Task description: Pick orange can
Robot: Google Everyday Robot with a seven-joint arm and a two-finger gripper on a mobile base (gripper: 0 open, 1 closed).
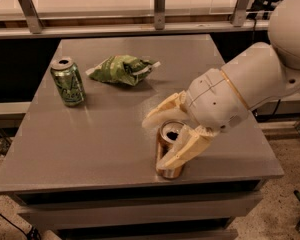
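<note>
Camera view: a plain grey desk [110,134] with a flat matte top stands on a speckled pale floor, with dark shelf-like tiers under its near edge. Beyond its far edge runs a light rail [115,30] carried on metal posts. At the far left of the desk stands a green can [68,82], upright, with a silver top; its pale lettering cannot be read. Just to its right, apart from it, lies a crumpled green bag [122,69]; no writing on it is legible. The orange can [169,132] stands upright near the desk's near edge, right of centre, well apart from the other two items. It has a shiny copper-orange body and a silver top with a dark opening; any label is hidden. The white arm [250,79] reaches in from the right. Its gripper [155,144] is closing, its cream fingers [185,149] drawing in, one on the far side and one on the near side of the orange can. Contact cannot be judged.
</note>
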